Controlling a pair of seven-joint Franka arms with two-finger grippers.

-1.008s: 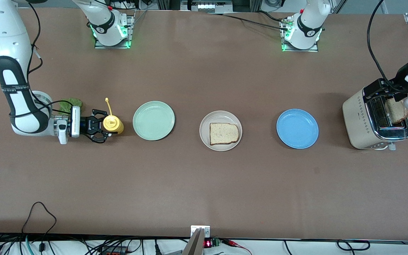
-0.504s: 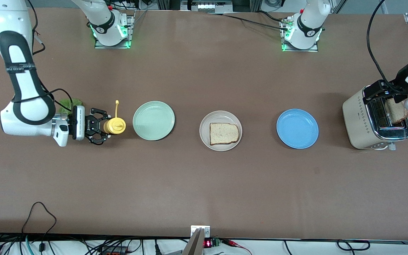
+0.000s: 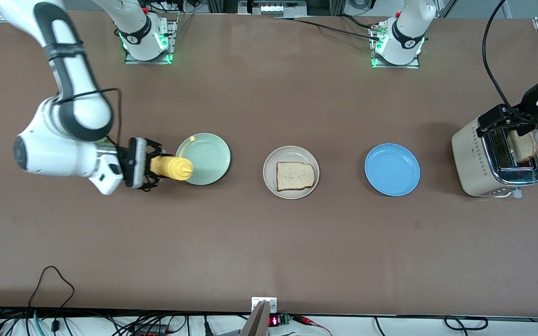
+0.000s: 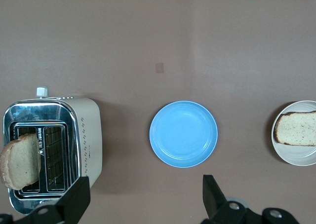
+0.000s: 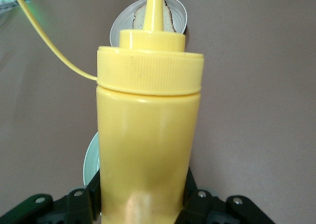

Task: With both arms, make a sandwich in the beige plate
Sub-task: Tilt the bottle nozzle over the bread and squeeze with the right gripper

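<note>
- My right gripper is clamped around a yellow squeeze bottle, lifted and tipped on its side, with the nozzle end over the rim of the mint-green plate.
- In the right wrist view the bottle fills the frame, its nozzle lined up with the beige plate ahead.
- The beige plate sits mid-table between the mint-green plate and the blue plate, apart from both.
- One bread slice lies flat on the beige plate; I see no lettuce or second slice on it.
- My left gripper hangs over the table between the toaster and the blue plate, its fingers spread wide with nothing between them.
- The toaster stands at the left arm's end of the table, a bread slice sticking up from one slot.
</note>
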